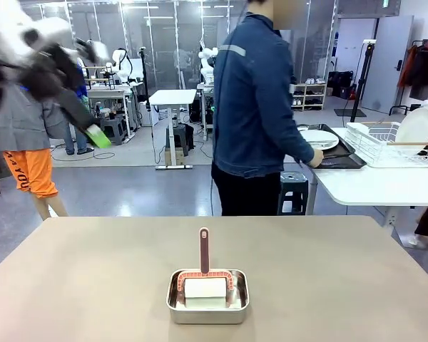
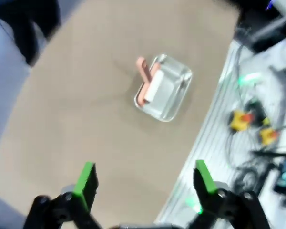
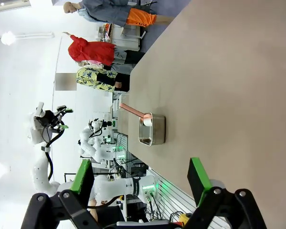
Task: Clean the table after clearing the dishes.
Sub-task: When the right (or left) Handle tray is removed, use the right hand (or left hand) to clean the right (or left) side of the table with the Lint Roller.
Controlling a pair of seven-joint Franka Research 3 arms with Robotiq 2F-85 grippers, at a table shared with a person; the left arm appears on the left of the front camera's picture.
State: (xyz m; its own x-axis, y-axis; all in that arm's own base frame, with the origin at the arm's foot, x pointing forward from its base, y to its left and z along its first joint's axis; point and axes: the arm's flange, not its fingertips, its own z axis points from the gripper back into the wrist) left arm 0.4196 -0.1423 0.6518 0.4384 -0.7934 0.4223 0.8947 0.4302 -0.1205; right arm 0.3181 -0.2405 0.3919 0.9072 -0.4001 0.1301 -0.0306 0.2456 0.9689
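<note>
Wiper (image 1: pixel 205 286) in pan (image 1: pixel 174 303) sits mid-table (image 1: pixel 85 278), handle leaning to far side; L tool (image 2: pixel 144 168) and R tool (image 3: pixel 140 164) both open, empty, well short of it.

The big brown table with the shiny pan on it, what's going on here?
The wide tan table holds a shiny rectangular steel pan with a pink-handled scrubber standing in it. Both robot grippers are open and empty. The left gripper hangs high off to the left of the pan, and the right gripper points toward it across the table. The person in the blue denim jacket is turned to the small white table, a hand by a round white plate on a dark tray.
</note>
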